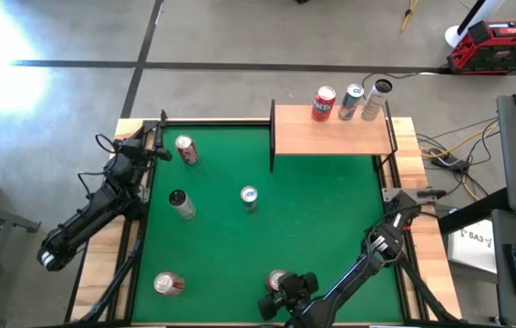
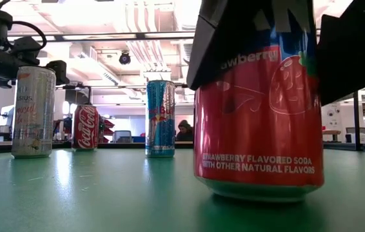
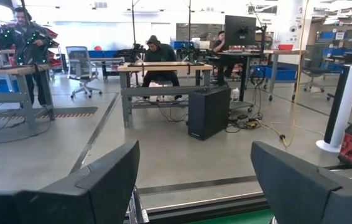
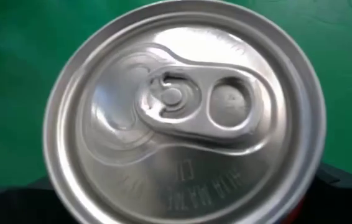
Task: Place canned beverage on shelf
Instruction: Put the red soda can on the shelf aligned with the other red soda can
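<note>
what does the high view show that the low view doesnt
Only the high view shows the shelf at the table's far edge with three cans on it, the left hand idle at the far left corner, and a can standing near the front left. Only the low view shows the strawberry soda label and the room behind. Both show the right hand at that soda, plus the Coca-Cola can, the blue can and the white can on the table.

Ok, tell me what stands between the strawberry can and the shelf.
Nothing on a straight line: the strawberry can sits near the table's front edge and the blue can stands just left of the path. Three cans fill the shelf's right end.
</note>
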Robot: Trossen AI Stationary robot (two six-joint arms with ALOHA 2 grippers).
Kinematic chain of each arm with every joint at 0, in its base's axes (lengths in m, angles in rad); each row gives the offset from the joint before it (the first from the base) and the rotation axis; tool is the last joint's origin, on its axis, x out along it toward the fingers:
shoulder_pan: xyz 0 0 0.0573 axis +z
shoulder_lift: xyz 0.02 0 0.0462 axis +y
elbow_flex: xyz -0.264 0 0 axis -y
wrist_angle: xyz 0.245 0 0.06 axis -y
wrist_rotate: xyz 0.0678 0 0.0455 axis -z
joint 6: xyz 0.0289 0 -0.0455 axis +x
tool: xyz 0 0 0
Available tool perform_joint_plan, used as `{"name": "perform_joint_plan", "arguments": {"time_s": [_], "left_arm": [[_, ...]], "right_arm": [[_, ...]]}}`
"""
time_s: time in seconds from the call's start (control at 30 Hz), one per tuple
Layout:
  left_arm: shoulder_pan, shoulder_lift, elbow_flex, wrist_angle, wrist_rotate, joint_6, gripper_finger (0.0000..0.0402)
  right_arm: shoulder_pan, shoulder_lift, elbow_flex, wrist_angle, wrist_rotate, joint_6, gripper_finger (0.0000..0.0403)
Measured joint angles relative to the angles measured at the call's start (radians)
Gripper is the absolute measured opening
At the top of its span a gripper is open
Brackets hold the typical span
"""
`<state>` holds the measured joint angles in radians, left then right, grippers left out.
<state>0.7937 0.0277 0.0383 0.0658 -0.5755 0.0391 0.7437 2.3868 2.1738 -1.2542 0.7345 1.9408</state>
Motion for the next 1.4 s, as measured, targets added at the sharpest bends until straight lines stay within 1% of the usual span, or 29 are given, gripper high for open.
{"name": "perform_joint_plan", "arguments": {"time_s": [0.07,0.17,0.33,0.47,0.5,0.6,0.73,0.8,0.9,1.03,1.17,1.27,1.4], "left_arm": [[0.0,0.0,0.0,0.0,0.0,0.0,0.0293],[0.0,0.0,0.0,0.0,0.0,0.0,0.0293],[0.0,0.0,0.0,0.0,0.0,0.0,0.0293],[0.0,0.0,0.0,0.0,0.0,0.0,0.0293],[0.0,0.0,0.0,0.0,0.0,0.0,0.0293],[0.0,0.0,0.0,0.0,0.0,0.0,0.0293],[0.0,0.0,0.0,0.0,0.0,0.0,0.0293],[0.0,0.001,0.0,-0.002,0.0,0.0,0.0293],[0.0,0.003,0.0,-0.001,0.0,0.0,0.0293],[0.0,0.003,0.0,0.0,0.0,0.0,0.0293],[0.0,0.003,0.0,0.0,0.0,0.0,0.0293],[0.0,0.003,0.0,0.0,0.0,0.0,0.0293],[0.0,0.003,0.0,0.0,0.0,0.0,0.0293]], "right_arm": [[-0.003,-0.001,0.0,-0.008,0.006,0.018,0.0303],[-0.009,-0.007,-0.001,-0.054,0.041,0.059,0.0303],[-0.036,-0.07,-0.001,-0.194,0.099,0.105,0.0303],[-0.081,-0.114,-0.001,-0.321,0.103,0.135,0.0303],[-0.098,-0.125,-0.004,-0.322,0.103,0.128,0.0303],[-0.154,-0.193,-0.024,-0.309,0.094,0.037,0.0303],[-0.258,-0.288,-0.035,-0.315,0.103,-0.07,0.0303],[-0.31,-0.321,-0.05,-0.319,0.084,-0.111,0.0303],[-0.378,-0.375,-0.095,-0.314,0.039,-0.145,0.0303],[-0.45,-0.465,-0.189,-0.319,0.031,-0.136,0.0303],[-0.489,-0.556,-0.295,-0.319,0.031,-0.135,0.0303],[-0.511,-0.627,-0.371,-0.315,0.051,-0.135,0.0303],[-0.543,-0.713,-0.456,-0.314,0.111,-0.135,0.0303]]}}
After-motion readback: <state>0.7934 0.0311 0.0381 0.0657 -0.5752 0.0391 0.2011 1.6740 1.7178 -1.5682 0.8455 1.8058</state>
